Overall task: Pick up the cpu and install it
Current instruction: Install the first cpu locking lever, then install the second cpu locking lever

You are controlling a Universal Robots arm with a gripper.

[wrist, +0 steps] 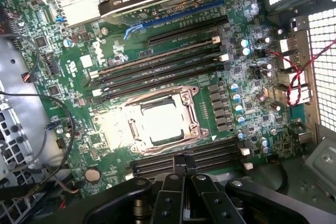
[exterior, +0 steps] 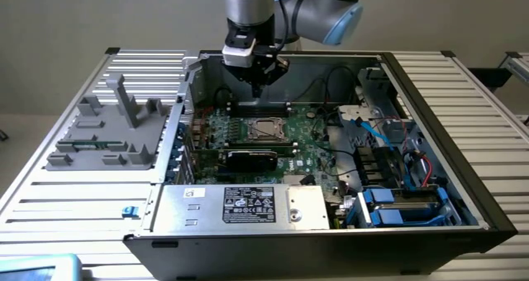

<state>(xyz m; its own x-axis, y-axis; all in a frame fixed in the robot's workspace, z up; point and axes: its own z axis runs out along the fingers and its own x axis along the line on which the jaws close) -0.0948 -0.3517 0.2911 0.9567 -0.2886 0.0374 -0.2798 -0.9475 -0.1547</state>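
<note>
The cpu point(wrist: 160, 121) shows its shiny silver-tan top inside the metal-framed socket point(wrist: 190, 109) on the green motherboard point(wrist: 105, 66). In the exterior view the cpu point(exterior: 264, 128) lies in the middle of the board inside the open computer case point(exterior: 430, 108). My gripper point(exterior: 257, 92) hangs above the board, a little behind the socket, with its fingers pressed together and nothing seen between them. In the wrist view the gripper point(wrist: 185, 163) points down just beside the socket frame, over the black memory slots point(wrist: 199, 157).
A black graphics card point(exterior: 252, 157) sits in front of the socket, with a silver power supply point(exterior: 240, 205) nearer the case front. Blue drive bays and loose cables point(exterior: 405, 169) fill the case on the exterior view's right. A grey fixture tray point(exterior: 111, 132) stands on the slatted table at the exterior view's left.
</note>
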